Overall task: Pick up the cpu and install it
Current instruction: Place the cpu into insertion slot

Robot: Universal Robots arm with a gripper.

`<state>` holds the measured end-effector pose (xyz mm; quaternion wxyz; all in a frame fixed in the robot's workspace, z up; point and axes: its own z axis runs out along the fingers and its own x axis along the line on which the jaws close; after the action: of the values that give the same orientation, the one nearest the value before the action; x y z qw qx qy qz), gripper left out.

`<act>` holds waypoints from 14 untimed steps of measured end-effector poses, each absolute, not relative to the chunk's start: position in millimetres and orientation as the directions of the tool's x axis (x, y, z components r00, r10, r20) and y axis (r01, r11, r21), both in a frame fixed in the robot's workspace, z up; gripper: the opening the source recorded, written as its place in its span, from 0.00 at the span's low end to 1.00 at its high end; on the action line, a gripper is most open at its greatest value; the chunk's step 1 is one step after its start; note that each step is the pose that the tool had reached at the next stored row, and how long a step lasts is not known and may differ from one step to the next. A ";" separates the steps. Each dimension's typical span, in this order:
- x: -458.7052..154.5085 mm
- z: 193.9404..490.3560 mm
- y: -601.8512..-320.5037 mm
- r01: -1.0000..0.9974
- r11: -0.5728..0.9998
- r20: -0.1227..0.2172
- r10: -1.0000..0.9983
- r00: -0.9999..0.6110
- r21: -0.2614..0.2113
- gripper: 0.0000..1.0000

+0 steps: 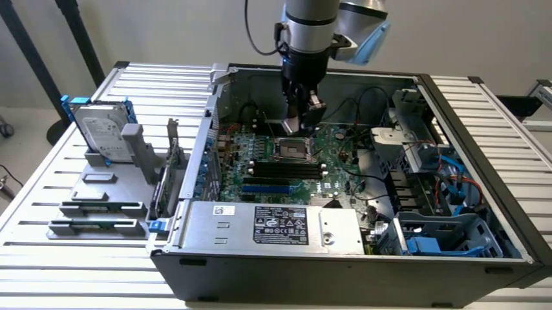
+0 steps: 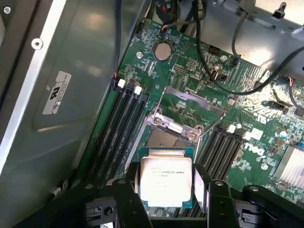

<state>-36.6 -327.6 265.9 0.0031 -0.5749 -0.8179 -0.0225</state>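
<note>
Closest to the wrist camera, the gripper point(image 2: 168, 191) pinches the cpu point(image 2: 166, 183) by two opposite edges, one black finger point(image 2: 129, 186) on each side. The silvery top faces the camera and its printing is readable. The chip hangs level, just over the near edge of the open CPU socket point(image 2: 171, 137). It is probably not yet touching the socket, though this angle cannot settle that.

The step in hand looks like seating the chip. To do it well, its edges should stay square with the socket frame and its face flat. It should go straight in, never sliding across the contacts. The raised load plate point(image 2: 190, 102) behind the socket must stay clear.

Beyond, the green motherboard point(image 2: 190, 71) carries black memory slots point(image 2: 121, 128) on either side of the socket and a coin battery point(image 2: 162, 51) farther off.

In the exterior view, the open computer case point(image 1: 258, 278) lies on a slatted table point(image 1: 52, 258). The case holds the motherboard, a silver labelled power supply point(image 1: 276, 226) and blue drive bays point(image 1: 431, 242).

Outside the case, on the exterior view's left, a grey parts rack point(image 1: 103, 187) holds an upright hard drive point(image 1: 99, 132) in a blue bracket. It also holds long memory sticks point(image 1: 95, 226) lying flat.
</note>
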 end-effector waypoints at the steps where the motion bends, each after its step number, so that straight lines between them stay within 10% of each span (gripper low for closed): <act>1: -36.5 265.0 -327.7 0.946 0.321 0.031 0.946 -0.322 0.033 0.55; 14: -36.5 252.2 -327.7 0.995 0.097 0.031 0.995 -0.098 0.033 0.55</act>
<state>-36.5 -327.7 252.2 0.0003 -0.6714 -0.7408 -0.0227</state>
